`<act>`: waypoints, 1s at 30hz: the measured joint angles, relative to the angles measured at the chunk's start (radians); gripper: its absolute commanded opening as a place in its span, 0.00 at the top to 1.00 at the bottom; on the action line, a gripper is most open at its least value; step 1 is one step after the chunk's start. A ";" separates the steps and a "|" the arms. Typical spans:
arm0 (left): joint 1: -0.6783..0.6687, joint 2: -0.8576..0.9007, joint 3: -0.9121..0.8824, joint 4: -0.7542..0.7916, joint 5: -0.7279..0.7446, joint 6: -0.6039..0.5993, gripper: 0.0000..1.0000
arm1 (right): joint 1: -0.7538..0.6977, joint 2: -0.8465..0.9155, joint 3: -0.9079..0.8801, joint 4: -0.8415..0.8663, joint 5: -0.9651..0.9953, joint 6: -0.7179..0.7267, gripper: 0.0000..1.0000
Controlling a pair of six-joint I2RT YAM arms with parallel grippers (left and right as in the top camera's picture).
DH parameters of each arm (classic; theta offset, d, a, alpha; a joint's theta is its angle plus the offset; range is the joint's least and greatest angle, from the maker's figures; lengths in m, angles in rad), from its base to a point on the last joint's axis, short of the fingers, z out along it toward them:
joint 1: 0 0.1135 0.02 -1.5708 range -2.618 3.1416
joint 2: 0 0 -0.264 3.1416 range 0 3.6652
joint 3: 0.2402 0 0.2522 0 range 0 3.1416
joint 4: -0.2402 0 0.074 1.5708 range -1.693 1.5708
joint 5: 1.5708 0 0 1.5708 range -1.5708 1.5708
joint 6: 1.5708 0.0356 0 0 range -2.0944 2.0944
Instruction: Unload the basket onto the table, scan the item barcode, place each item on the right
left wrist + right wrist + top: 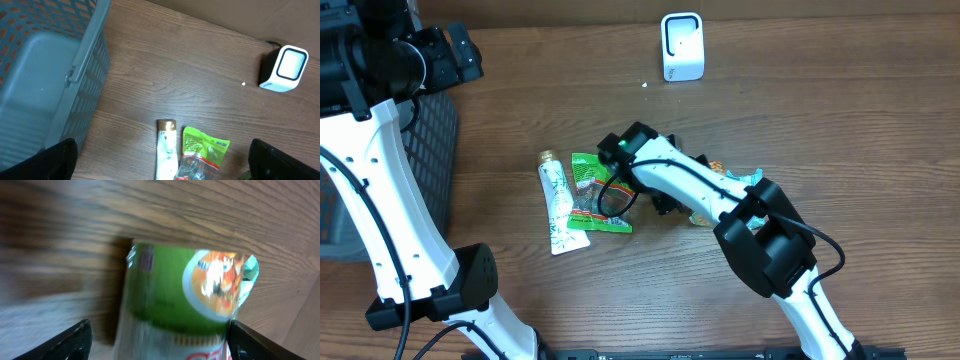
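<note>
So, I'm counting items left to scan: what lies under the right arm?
Part of the green packet and, further right, teal edges of a second packet and the orange edge of another package poke out. The rest of it is covered by the right arm, but my right wrist view shows a green package with an orange label.

Bare counter [820, 110] runs between the white scanner [682, 46] at the far edge and the clutter in the middle, and down the whole right side. The right arm [690, 185] lies across the centre, partly covering the green packet [585, 170], a second packet [752, 177] and another package. The tube [556, 205] lies just beside the green one. The basket [432, 150] and the left arm [375, 200] wall off the left
</note>
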 measured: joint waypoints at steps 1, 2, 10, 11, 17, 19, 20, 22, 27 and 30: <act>0.000 0.000 0.000 0.000 0.000 0.000 0.00 | -0.008 0.000 -0.003 0.002 -0.001 0.002 0.18; 0.000 0.000 0.000 0.000 0.000 0.000 0.00 | -0.018 0.000 -0.006 0.006 -0.005 0.006 0.19; 0.000 0.000 0.000 0.000 0.000 0.000 0.00 | -0.070 0.002 -0.011 0.019 -0.058 0.021 0.28; 0.000 0.000 0.000 0.000 0.000 0.000 0.00 | -0.078 0.002 -0.011 0.018 -0.060 0.021 0.30; 0.000 0.000 0.000 0.000 0.000 0.000 0.00 | -0.118 0.002 -0.011 0.018 -0.093 0.001 0.30; 0.000 0.000 0.000 0.000 0.000 0.000 0.00 | -0.124 -0.002 -0.011 0.027 -0.127 -0.049 0.27; 0.000 0.000 0.000 0.000 0.000 0.000 0.00 | -0.128 -0.008 -0.011 0.031 -0.161 -0.087 0.27; 0.000 0.000 0.000 0.000 0.000 0.000 0.00 | -0.135 -0.014 -0.003 0.037 -0.261 -0.158 0.27; 0.000 0.000 0.000 0.000 0.000 0.000 0.00 | -0.173 -0.016 0.034 0.060 -0.638 -0.344 0.27; 0.000 0.000 0.000 0.000 0.000 0.000 0.00 | -0.211 -0.008 0.038 0.080 -0.890 -0.460 0.26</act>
